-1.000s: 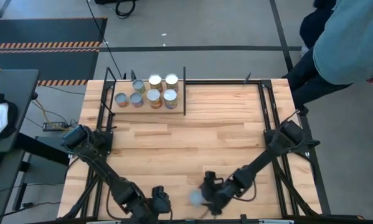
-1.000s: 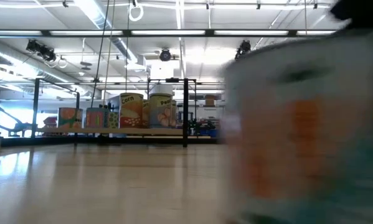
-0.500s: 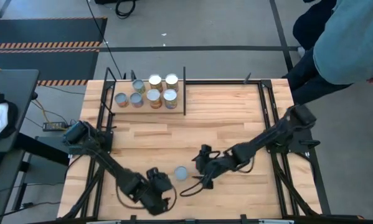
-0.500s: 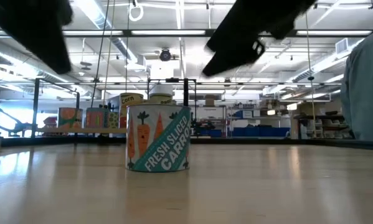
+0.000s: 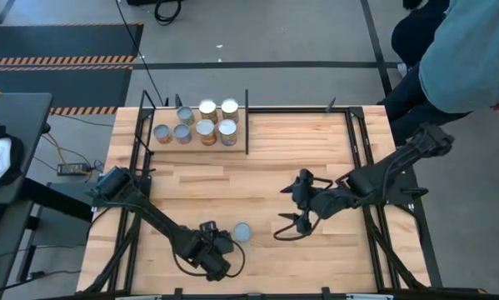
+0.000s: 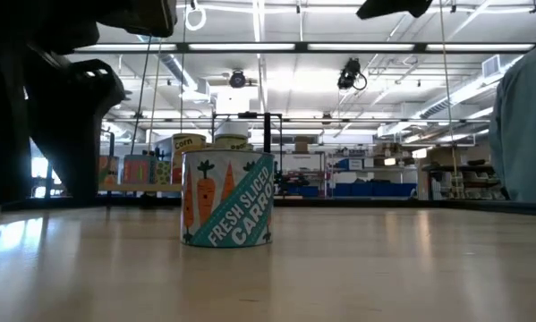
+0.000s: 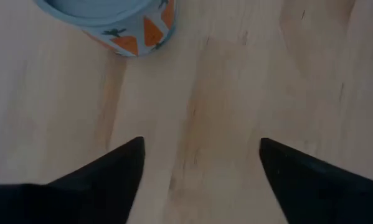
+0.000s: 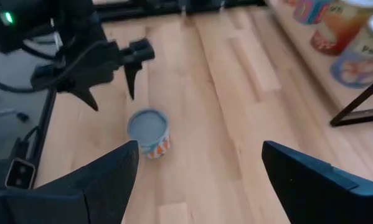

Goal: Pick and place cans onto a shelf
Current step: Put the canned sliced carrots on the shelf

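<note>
A lone can [image 5: 242, 231] is being left upright near the table's [image 5: 316, 150] near edge, bare wood all around it. It is being flanked by the left gripper [image 5: 224, 243], just beside it with fingers spread wide and empty, and the right gripper [image 5: 291, 223], farther right, likewise wide and empty.

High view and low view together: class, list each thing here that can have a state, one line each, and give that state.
Carrot can: upright on the table, free of both tools.
Seven cans: upright, grouped on the shelf.
Shelf: holding seven cans.
Left tool: open, beside the carrot can.
Right tool: open, empty, apart from the carrot can.
</note>
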